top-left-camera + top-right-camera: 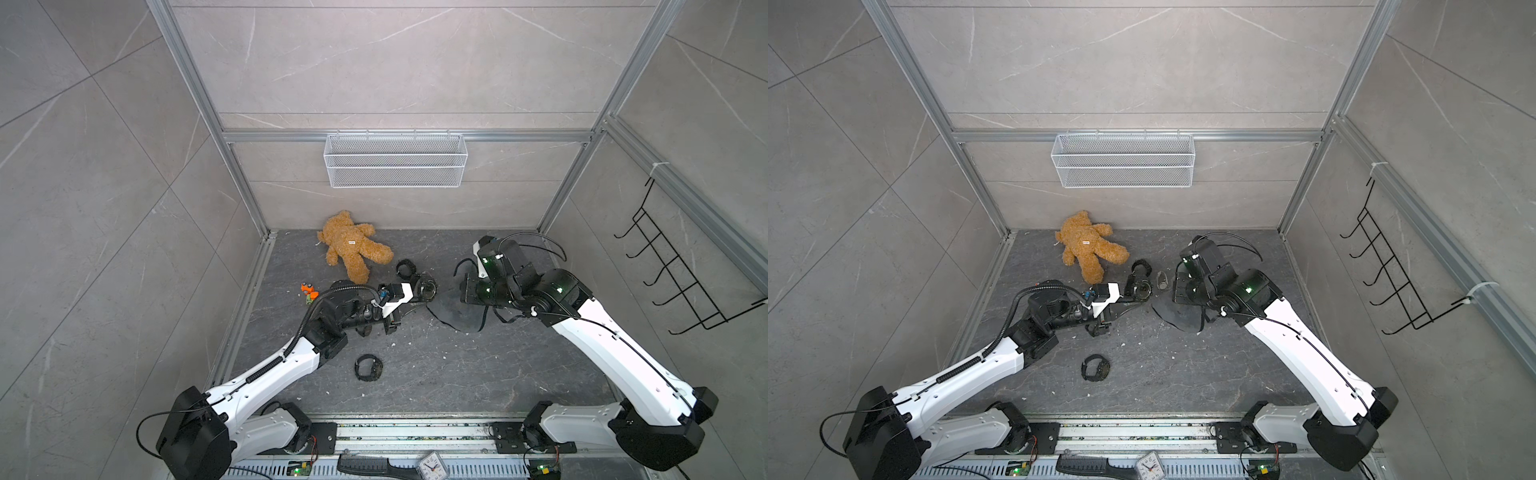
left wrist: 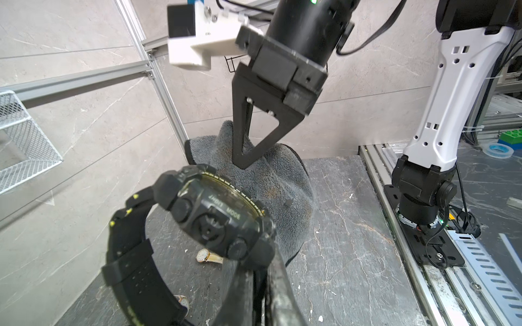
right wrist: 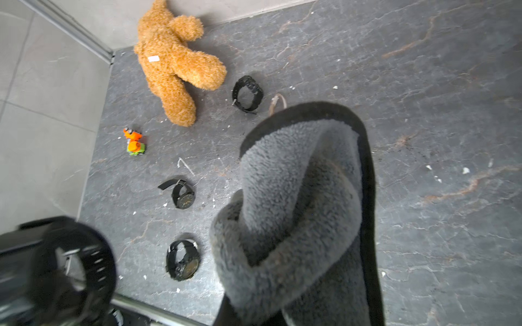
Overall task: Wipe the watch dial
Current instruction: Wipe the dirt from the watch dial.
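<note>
A chunky black watch (image 2: 214, 214) is held up off the floor by my left gripper (image 2: 258, 271), which is shut on its lower end. Its dial shows nearly edge-on here and faces the grey cloth (image 2: 282, 192). That cloth hangs from my right gripper (image 2: 243, 161), shut on its top fold. In both top views the watch (image 1: 426, 287) (image 1: 1140, 289) sits just left of the cloth (image 1: 455, 311) (image 1: 1177, 313). In the right wrist view the cloth (image 3: 299, 203) covers the jaws and the blurred watch (image 3: 73, 268) is off to one side, apart from it.
Other black watches (image 1: 368, 368) (image 1: 405, 268) (image 3: 183, 194) lie on the dark floor, along with a small gold watch (image 2: 207, 256), a teddy bear (image 1: 351, 247) and an orange toy (image 1: 308, 291). A wire basket (image 1: 395, 160) hangs on the back wall and a hook rack (image 1: 681, 270) on the right wall.
</note>
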### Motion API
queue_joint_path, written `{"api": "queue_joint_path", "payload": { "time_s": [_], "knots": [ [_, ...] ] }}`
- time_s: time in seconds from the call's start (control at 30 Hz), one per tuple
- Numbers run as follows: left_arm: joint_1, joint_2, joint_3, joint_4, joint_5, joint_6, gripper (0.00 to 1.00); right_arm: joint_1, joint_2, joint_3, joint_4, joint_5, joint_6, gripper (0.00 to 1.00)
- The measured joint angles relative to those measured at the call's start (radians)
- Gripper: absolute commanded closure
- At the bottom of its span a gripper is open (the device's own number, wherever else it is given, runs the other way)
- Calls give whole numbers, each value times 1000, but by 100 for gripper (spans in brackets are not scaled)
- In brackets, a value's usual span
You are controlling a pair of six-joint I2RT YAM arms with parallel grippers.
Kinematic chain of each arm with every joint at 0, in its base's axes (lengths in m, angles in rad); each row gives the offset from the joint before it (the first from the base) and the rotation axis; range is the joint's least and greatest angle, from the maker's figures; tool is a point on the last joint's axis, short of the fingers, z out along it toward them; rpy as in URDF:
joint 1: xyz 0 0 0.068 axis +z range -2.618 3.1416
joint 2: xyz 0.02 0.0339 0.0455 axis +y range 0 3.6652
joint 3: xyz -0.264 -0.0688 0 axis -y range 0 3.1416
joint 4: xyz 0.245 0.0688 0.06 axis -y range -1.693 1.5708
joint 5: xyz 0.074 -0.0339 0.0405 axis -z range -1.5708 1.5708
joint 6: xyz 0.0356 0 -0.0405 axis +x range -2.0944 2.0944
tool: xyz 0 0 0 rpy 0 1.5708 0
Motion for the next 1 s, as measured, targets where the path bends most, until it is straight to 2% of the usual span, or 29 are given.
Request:
{"api": "queue_joint_path", "payload": {
  "time_s": [0.47, 0.7, 1.0],
  "knots": [
    [0, 62, 3, -2, -18, 0, 100, 79, 82, 180, 42, -166, -49, 100],
    [1, 94, 14, -25, -36, 0, 100, 101, 115, 122, 109, -197, -48, 100],
    [11, 132, 15, -96, -52, 0, 100, 97, 113, -6, 209, -164, -35, 100]
  ]
}}
